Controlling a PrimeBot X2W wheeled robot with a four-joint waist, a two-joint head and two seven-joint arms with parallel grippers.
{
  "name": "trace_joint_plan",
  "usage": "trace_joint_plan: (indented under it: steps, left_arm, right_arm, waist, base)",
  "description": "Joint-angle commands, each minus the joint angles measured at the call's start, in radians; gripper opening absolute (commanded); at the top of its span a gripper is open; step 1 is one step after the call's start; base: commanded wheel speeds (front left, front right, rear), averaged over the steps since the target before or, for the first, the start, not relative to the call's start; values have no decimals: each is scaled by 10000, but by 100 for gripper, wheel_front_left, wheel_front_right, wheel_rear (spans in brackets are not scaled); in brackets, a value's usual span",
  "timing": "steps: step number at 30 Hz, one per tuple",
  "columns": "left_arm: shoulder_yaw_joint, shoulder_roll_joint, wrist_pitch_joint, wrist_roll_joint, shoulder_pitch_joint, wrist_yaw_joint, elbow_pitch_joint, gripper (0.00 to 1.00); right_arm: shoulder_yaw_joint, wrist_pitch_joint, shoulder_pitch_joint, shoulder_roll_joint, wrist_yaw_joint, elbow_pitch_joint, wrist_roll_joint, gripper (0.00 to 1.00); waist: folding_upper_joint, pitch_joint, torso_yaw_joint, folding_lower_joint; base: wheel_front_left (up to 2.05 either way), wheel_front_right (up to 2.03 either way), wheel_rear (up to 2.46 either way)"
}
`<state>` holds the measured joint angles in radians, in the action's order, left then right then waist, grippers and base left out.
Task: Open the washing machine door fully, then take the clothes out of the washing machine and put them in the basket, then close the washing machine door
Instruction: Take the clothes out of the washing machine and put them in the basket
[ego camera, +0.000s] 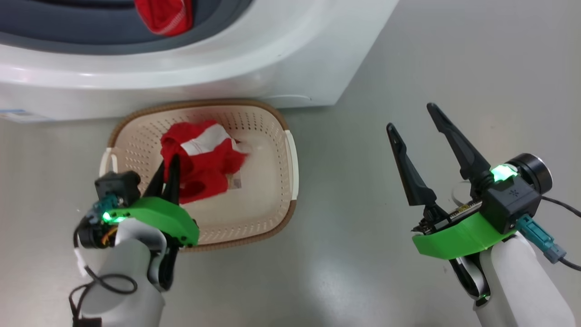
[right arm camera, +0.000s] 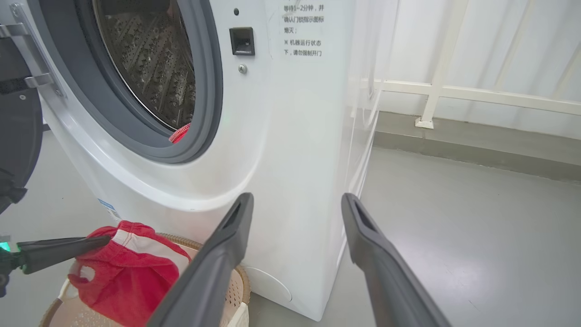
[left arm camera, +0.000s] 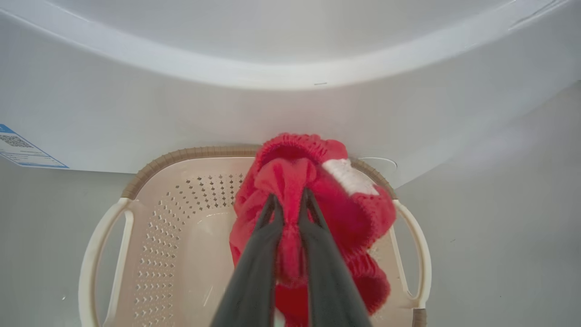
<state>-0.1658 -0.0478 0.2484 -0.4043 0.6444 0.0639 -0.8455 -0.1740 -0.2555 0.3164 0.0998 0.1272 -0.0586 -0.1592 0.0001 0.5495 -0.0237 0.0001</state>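
Observation:
My left gripper (left arm camera: 289, 195) is shut on a red garment with white bands (left arm camera: 345, 213), held over the cream basket (left arm camera: 181, 218); the garment (ego camera: 204, 163) hangs down into the basket (ego camera: 272, 136). The white washing machine (ego camera: 227, 68) stands just behind the basket. Another red cloth (ego camera: 163, 18) lies at the lip of its grey-ringed opening, also seen as the red cloth (right arm camera: 180, 134) below the steel drum (right arm camera: 150, 59). The washing machine door (right arm camera: 18, 127) stands swung open at the left edge. My right gripper (ego camera: 411, 117) is open and empty over bare floor, right of the basket.
Grey floor (ego camera: 408, 54) spreads to the right of the machine. A white railing and wall (right arm camera: 476, 95) run behind that open floor. A blue label (left arm camera: 22, 147) sits at the machine's lower left corner.

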Motion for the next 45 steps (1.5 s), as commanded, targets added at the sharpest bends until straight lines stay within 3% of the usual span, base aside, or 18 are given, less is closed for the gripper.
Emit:
trace_joint_plan:
  steps: [1, 7, 8, 11, 12, 13, 18, 26, 45]
  left_arm:
    - [259, -232, 122, -55, 291, 145, -291, 0]
    - [380, -314, 130, 74, 979, 216, -1607, 0]
    - [382, -317, 131, 93, 1058, 230, -1828, 7]
    - [322, -336, 131, 203, 1275, 265, -2384, 44]
    - [331, -340, 132, 225, 1318, 263, -2507, 81]
    - [344, -334, 132, 232, 1335, 264, -2627, 100]
    - [489, -301, 132, 259, 1282, 228, -2751, 100]
    - [831, -273, 133, 518, 811, 132, -1682, 100]
    - [1937, -46, 133, 1124, -1374, 494, 2478, 100]
  right_arm:
    - [-228, -63, 44, 13, 35, 210, -102, 100]
    - [-256, -63, 269, -44, 35, 272, -123, 100]
    - [-252, -63, 289, -57, 35, 284, -119, 100]
    - [-257, -63, 314, -96, 35, 285, -109, 100]
    - [-265, -63, 315, -107, 35, 272, -107, 100]
    - [-261, -63, 303, -121, 35, 246, -110, 100]
    - [-126, -63, 257, -199, 35, 84, -70, 100]
    - [209, -63, 209, -275, 35, -131, 229, 100]
    - [789, -63, -237, -290, 35, -378, 441, 100]
  waist:
    - [-1, 398, -210, -1]
    - [-1, 777, -452, -1]
    - [-1, 814, -480, -1]
    - [-1, 899, -544, -1]
    - [-1, 912, -560, -1]
    - [-1, 911, -571, -1]
    - [-1, 763, -559, -1]
    - [-1, 254, -417, -1]
    - [-1, -1893, 168, -1]
  base:
    - [0, 0, 0]
    - [0, 0, 0]
    - [0, 0, 0]
    - [0, 0, 0]
    - [0, 0, 0]
    - [0, 0, 0]
    - [0, 0, 0]
    - [0, 0, 0]
    - [0, 0, 0]
